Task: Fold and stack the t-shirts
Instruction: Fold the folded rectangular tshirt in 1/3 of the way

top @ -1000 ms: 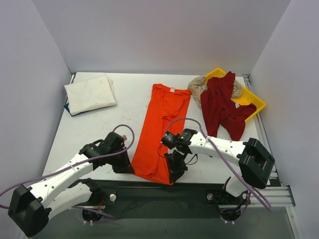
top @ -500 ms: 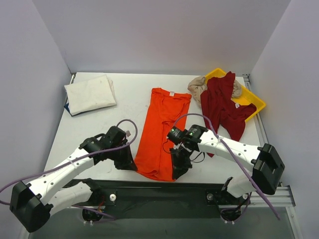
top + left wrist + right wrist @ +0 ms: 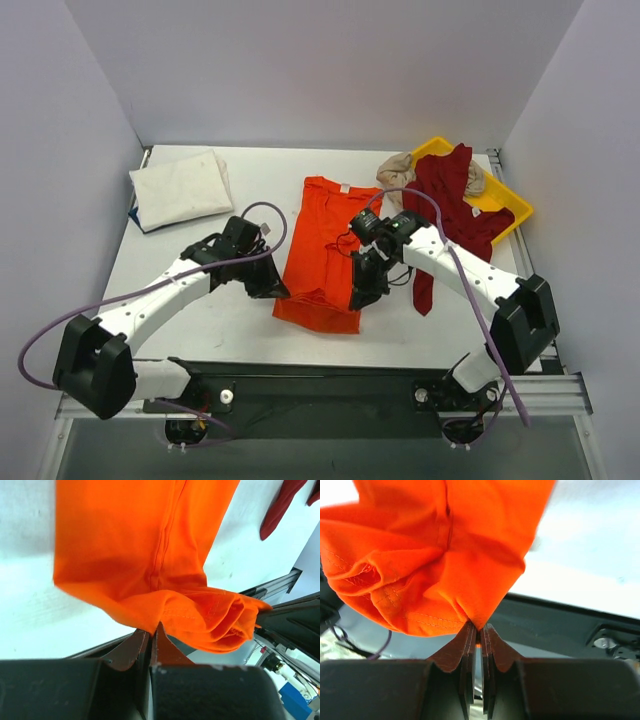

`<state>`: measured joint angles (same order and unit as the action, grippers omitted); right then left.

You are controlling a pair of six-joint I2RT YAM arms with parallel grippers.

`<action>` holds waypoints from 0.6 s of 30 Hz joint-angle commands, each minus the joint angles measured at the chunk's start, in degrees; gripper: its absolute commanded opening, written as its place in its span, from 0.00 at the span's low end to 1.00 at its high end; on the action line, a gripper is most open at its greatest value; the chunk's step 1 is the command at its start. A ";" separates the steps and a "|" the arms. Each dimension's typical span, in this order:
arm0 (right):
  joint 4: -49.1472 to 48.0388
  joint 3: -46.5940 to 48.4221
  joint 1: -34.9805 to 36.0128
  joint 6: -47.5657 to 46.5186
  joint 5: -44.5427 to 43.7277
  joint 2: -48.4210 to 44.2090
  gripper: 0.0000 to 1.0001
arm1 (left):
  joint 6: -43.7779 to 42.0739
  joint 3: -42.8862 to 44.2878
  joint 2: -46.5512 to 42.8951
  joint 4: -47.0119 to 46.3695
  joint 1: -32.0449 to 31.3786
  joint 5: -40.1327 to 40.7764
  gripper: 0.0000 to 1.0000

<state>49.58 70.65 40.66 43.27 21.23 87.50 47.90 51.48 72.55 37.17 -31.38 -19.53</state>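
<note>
White tabletop [image 3: 245, 205], grey walls around: left gripper [image 3: 272, 290] and right gripper [image 3: 360, 298] each pinch tight on the orange t-shirt [image 3: 325, 250], its near hem raised over its middle. Bare surface lies left and in front; the dark red t-shirt [image 3: 445, 205] crowds the right.

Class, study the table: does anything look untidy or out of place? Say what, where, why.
The dark red t-shirt spills out of the yellow tray at the far right, trailing onto the table; the beige t-shirt lies crumpled beside it. Neither is folded.
</note>
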 commanded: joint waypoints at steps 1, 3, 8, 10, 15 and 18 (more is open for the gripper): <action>3.85 3.26 -2.69 -2.92 -3.39 1.96 0.00 | -1.67 4.32 3.54 -7.19 1.14 -2.27 0.00; 3.77 4.14 -4.79 -3.80 -4.61 2.84 0.00 | -3.07 5.81 5.48 -8.07 2.02 -2.09 0.00; 3.85 8.62 -8.40 -6.69 -7.43 7.15 0.00 | -6.23 11.78 13.83 -9.92 4.04 -4.20 0.00; 3.85 11.69 -9.90 -7.67 -8.14 9.34 0.00 | -6.68 13.37 17.34 -11.32 4.74 -4.99 0.00; 3.85 18.80 -12.36 -9.86 -8.49 14.26 0.00 | -7.64 19.43 23.50 -12.21 5.53 -6.75 0.00; 3.86 21.54 -13.68 -11.36 -8.49 17.96 0.00 | -7.91 21.28 25.97 -12.38 6.41 -6.22 0.00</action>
<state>50.70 89.03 27.94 34.57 14.28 103.39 41.76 68.77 97.71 27.68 -25.89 -24.32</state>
